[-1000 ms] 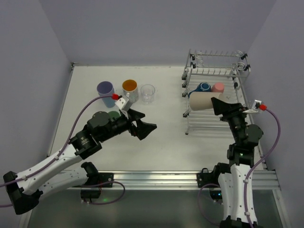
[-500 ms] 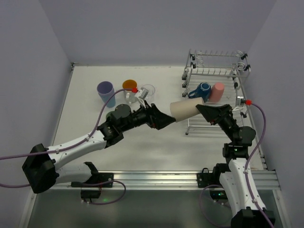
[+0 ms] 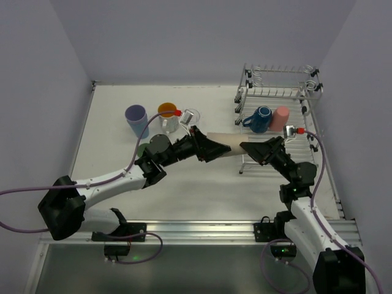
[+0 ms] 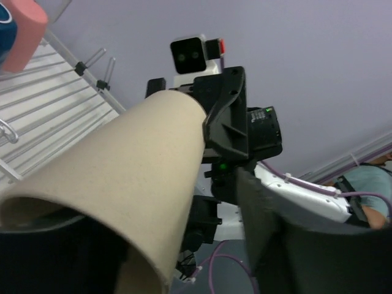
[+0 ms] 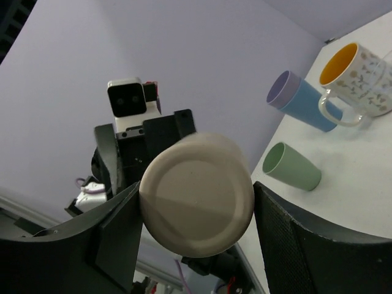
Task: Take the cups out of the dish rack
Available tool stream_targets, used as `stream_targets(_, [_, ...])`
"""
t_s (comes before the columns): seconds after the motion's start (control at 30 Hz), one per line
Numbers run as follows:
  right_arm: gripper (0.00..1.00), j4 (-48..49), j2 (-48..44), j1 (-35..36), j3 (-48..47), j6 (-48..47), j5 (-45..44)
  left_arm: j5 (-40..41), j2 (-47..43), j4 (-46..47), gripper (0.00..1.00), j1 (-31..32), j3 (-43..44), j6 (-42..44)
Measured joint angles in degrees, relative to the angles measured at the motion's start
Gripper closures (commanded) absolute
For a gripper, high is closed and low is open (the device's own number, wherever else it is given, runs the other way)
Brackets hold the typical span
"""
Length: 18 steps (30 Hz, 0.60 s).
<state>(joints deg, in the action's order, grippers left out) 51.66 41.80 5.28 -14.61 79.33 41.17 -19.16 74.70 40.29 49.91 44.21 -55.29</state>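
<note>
A beige cup (image 3: 229,149) hangs on its side above the table, left of the dish rack (image 3: 278,92). My right gripper (image 3: 252,150) is shut on its base end; the right wrist view shows the round base (image 5: 196,193) pressed between both fingers. My left gripper (image 3: 214,150) is at the cup's open end. In the left wrist view the cup wall (image 4: 122,171) fills the left side, and a gap shows between it and the outer finger (image 4: 269,233), so the jaws stand open. A dark-blue mug (image 3: 262,118) and a pink cup (image 3: 280,118) lie in the rack.
On the table's left stand a lavender tumbler (image 3: 136,117), an orange-inside mug (image 3: 166,115) and a clear glass (image 3: 191,119). A green cup (image 3: 146,149) lies partly behind my left arm. The rack's wires (image 4: 55,104) run close behind the held cup.
My right gripper drew the beige cup out of the rack and leftward. My left arm swung right to meet it, and its jaws narrowed round the open end.
</note>
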Motion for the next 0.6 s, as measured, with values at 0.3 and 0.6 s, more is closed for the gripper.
stream_targets(0.3, [0.06, 4.61, 2.01, 5.16, 1.84, 2.27, -2.84, 3.06, -7.13, -6.84, 1.00, 0.57, 0.55, 4.28])
stream_targets(0.6, [0.01, -16.26, -8.90, 5.20, -2.08, -10.93, -3.91, 18.95, -9.81, -50.05, 1.00, -7.39, 29.29, 22.36])
